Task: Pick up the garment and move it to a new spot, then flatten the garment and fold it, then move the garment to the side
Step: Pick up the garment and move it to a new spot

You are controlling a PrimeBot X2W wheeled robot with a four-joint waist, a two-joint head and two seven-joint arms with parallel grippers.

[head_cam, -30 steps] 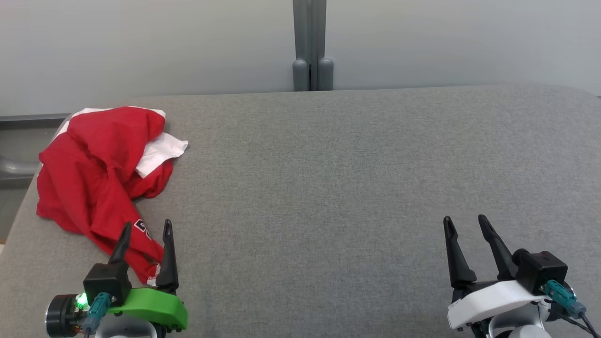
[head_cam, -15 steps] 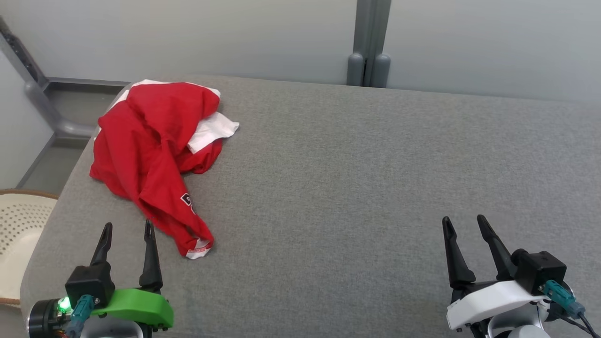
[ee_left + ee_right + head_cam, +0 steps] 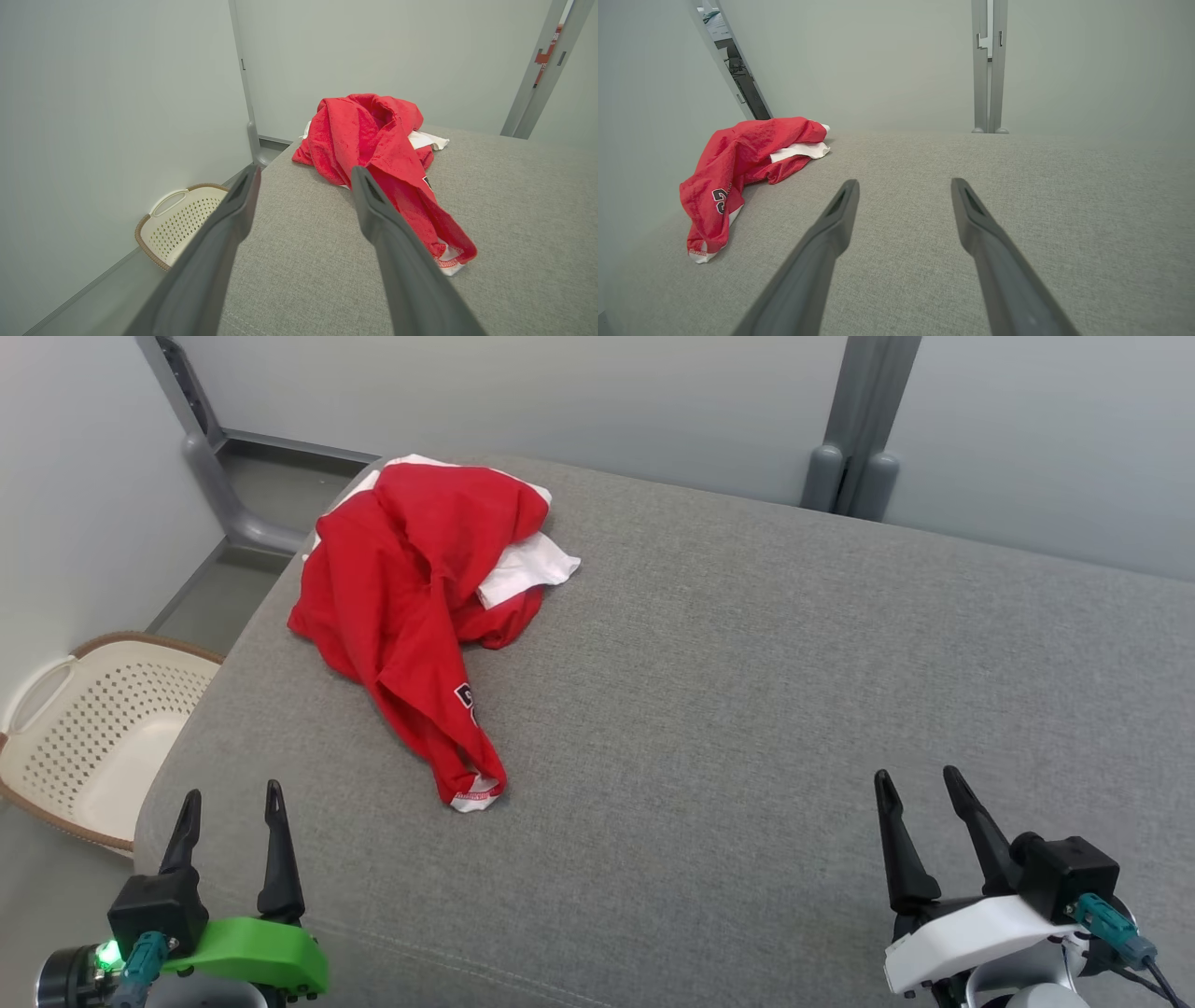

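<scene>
I am counting one crumpled red-and-white fabric garment [image 3: 401, 569] lying near the far left corner of one grey upholstered surface [image 3: 747, 709], one cream perforated plastic basket [image 3: 112, 709], and two dark-fingered grippers: left gripper [image 3: 233, 791], right gripper [image 3: 915, 773].

Soft, even light from overhead fills all three views, bright and without glare. The grey bench [image 3: 747, 663] shows its weave clearly, and the red garment [image 3: 411, 579] casts only a thin, faint shadow along its edges. In the wrist views the wide lens tilts the grey upright [image 3: 537, 79] near the frame's edge, and the fingers [image 3: 219, 242] turn soft and smeared close to the lens.
</scene>
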